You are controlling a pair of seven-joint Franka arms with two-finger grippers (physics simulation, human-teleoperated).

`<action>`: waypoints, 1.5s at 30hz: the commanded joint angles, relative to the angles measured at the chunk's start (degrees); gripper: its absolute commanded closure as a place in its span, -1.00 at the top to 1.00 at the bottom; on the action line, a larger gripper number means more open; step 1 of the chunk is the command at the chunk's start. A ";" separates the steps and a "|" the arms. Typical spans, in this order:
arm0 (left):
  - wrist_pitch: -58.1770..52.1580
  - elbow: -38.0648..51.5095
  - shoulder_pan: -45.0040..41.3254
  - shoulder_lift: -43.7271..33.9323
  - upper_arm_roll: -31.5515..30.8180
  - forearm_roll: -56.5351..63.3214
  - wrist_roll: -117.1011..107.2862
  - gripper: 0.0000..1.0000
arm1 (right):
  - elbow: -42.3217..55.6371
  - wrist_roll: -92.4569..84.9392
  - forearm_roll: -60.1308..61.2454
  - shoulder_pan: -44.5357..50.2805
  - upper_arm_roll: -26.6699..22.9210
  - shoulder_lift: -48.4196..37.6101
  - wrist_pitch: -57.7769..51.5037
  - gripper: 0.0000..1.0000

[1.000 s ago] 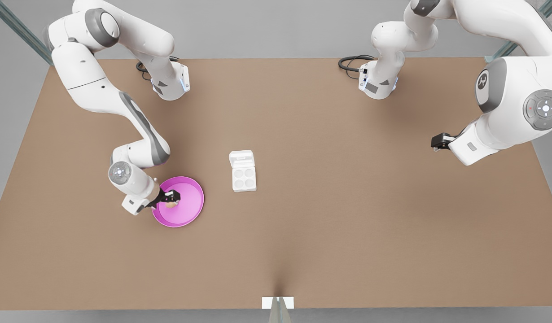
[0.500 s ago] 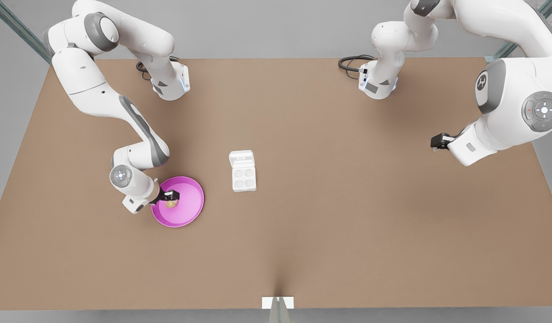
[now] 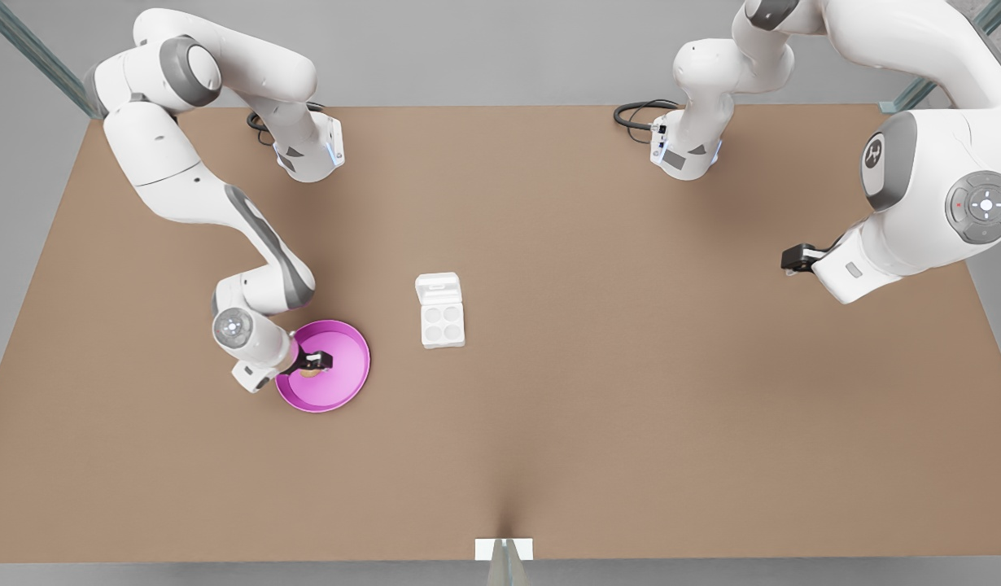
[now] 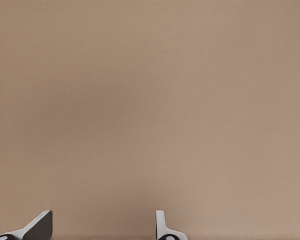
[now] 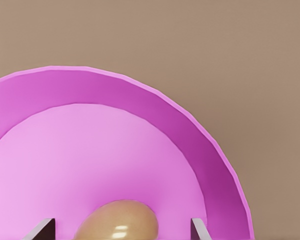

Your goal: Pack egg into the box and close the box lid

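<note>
Right gripper (image 3: 315,363) has its jaws apart around the egg (image 5: 118,221) on the pink plate (image 3: 347,382), left gripper (image 3: 787,260) waits with jaws apart over bare table (image 3: 631,391), box (image 3: 442,312) sits open mid-table, no readable writing anywhere.

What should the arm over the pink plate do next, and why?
Probably close. The right end effector is open, its fingers on either side of the egg, which lies in the pink plate. The box sits open with its cups empty. The left end effector waits far off.
</note>
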 commanded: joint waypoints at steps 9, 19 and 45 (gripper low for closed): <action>0.73 -0.06 0.09 0.46 0.08 0.12 0.15 1.00 | -0.73 5.47 -0.01 0.17 -0.07 0.92 -0.02 1.00; 0.64 -0.06 0.09 0.46 0.08 0.12 0.15 1.00 | -0.38 6.26 0.07 0.08 0.02 1.01 -0.46 -0.17; 0.73 -0.06 0.09 0.64 0.08 0.20 0.15 1.00 | 14.92 33.50 0.60 17.74 7.93 -1.27 -10.31 -0.16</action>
